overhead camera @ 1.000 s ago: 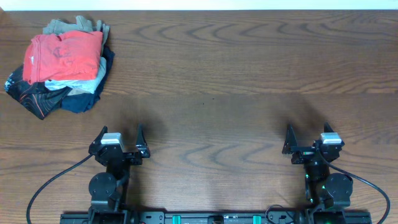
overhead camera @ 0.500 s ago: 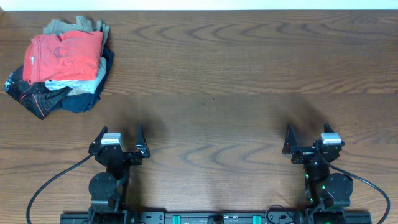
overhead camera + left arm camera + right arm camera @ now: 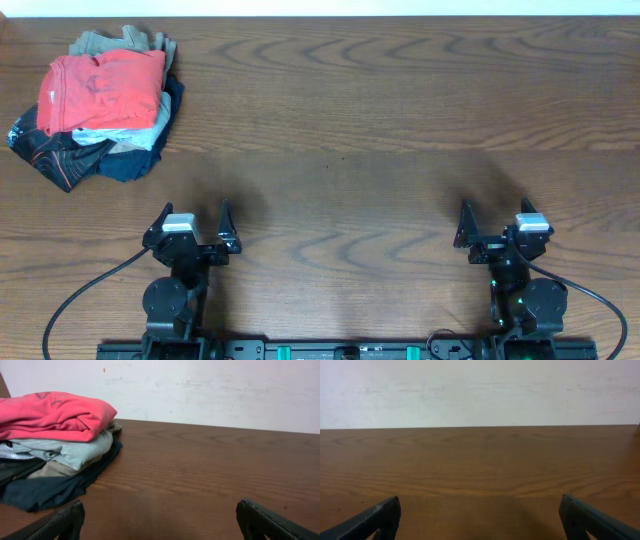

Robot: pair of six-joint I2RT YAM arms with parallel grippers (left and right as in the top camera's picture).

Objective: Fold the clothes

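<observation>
A: While both arms sit at the near edge, has anything changed since a second ago?

B: Nothing. The coral-red T-shirt (image 3: 103, 90) lies exactly where it was, and neither arm has moved.

A: Where is the shirt, then?

B: On top of the heap (image 3: 60, 155) of other garments, touching them, doubled over on itself. From the left wrist view it is the uppermost layer, with a light-blue garment (image 3: 70, 452) directly under it and dark cloth at the bottom of the heap.

A: And the left gripper (image 3: 195, 215)?

B: Well apart from the heap, on the near side of it and a little to its right, fingers spread wide with nothing between them. Its camera looks toward the heap.

A: The right gripper (image 3: 494, 215)?

B: Much farther from the heap, far off to its right and on the near side. Its fingers are also spread wide and hold nothing; its camera sees only bare wooden table (image 3: 350, 100) and a pale wall beyond.
</observation>
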